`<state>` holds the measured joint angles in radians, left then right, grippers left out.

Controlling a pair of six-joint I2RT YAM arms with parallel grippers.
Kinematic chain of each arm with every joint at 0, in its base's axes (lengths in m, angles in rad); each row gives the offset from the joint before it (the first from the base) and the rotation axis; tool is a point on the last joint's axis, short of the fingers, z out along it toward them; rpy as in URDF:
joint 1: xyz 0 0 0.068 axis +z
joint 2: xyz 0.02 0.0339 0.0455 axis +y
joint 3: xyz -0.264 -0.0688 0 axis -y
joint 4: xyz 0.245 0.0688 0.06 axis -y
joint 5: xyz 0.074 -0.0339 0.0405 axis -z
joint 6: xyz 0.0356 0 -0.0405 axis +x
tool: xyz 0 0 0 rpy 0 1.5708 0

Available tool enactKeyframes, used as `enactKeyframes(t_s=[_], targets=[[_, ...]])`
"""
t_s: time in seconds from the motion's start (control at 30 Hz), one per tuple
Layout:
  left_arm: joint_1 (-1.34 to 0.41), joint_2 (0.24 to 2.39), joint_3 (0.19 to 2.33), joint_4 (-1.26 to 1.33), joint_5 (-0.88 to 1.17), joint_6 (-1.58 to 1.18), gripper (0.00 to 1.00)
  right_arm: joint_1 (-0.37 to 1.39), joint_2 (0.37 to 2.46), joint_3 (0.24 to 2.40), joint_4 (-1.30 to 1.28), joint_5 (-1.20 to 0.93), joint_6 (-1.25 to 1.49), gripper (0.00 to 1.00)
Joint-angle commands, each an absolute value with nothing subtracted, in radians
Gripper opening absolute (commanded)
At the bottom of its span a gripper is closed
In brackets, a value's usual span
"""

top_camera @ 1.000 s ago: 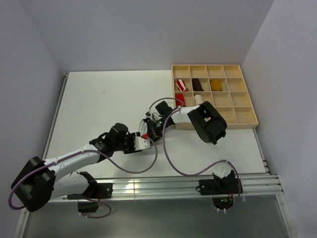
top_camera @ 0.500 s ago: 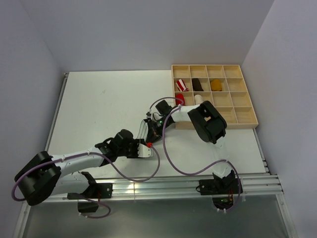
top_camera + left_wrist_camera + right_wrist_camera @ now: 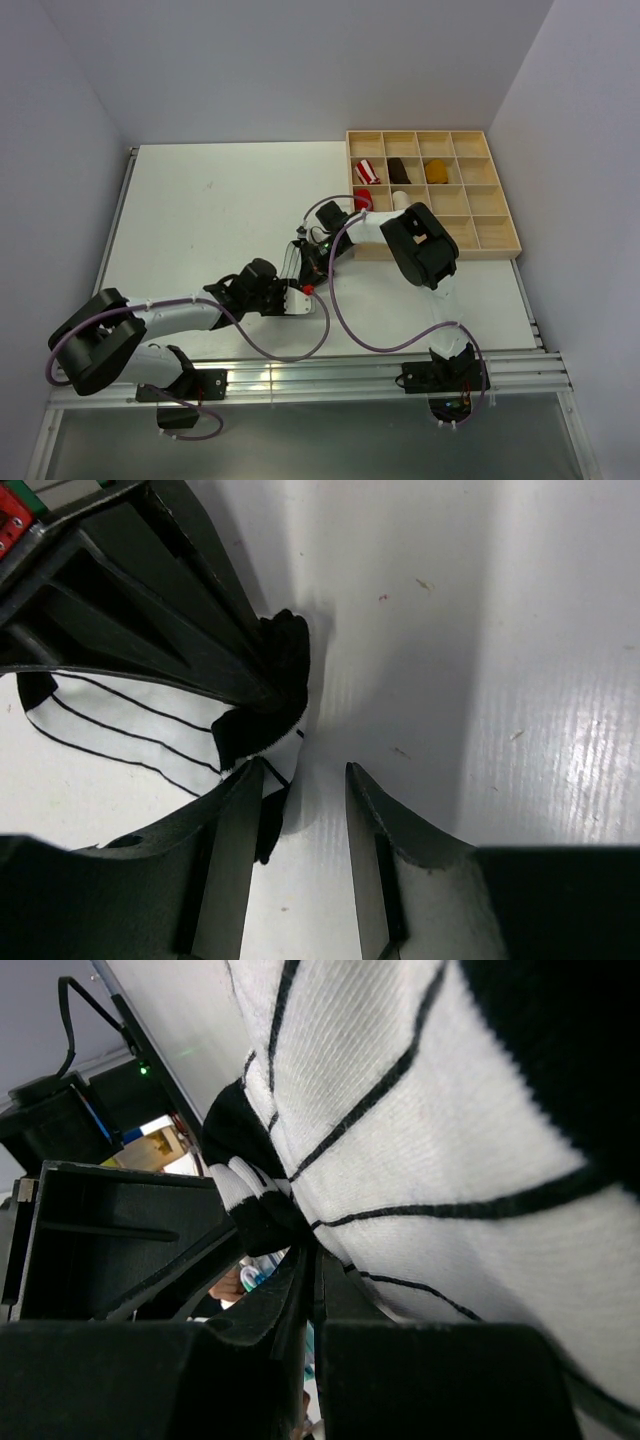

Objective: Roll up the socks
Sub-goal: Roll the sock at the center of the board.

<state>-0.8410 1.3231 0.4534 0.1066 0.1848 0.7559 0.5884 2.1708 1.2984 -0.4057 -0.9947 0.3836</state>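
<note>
We see a white tabletop (image 3: 210,220), a wooden grid box (image 3: 470,200) at its far right, in its second row a red-and-white striped bundle (image 3: 368,171), a dark brown bundle (image 3: 402,170), a mustard bundle (image 3: 436,171), and below the striped one a plain red bundle (image 3: 365,199).

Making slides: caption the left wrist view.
Open left claw beside a white fabric sock with thin black stripes, its black end pinched by the shut right claw.

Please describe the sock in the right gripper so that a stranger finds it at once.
On the white table, look left of the wooden tray. There the right gripper's shut jaws pinch a sock: white with thin black stripes and a black end, unlike the tray's red, brown and yellow bundles.
</note>
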Motion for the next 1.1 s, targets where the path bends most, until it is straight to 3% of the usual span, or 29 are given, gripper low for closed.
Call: enactKeyframes(t_s=[0.0, 0.5, 0.87, 1.07], targets=[[-0.835, 1.351, 0.494, 0.126, 0.175, 0.767, 0.44, 0.581, 2.189, 1.319, -0.471, -0.963, 0.354, 0.00], [-0.824, 1.336, 0.476, 0.166, 0.156, 0.807, 0.48, 0.580, 2.183, 1.322, -0.489, -0.965, 0.342, 0.00], [-0.788, 1.436, 0.564, 0.059, 0.207, 0.821, 0.49, 0.578, 2.181, 1.330, -0.509, -0.962, 0.331, 0.00], [-0.775, 1.462, 0.604, -0.072, 0.259, 0.841, 0.44, 0.577, 2.183, 1.338, -0.511, -0.960, 0.336, 0.00]])
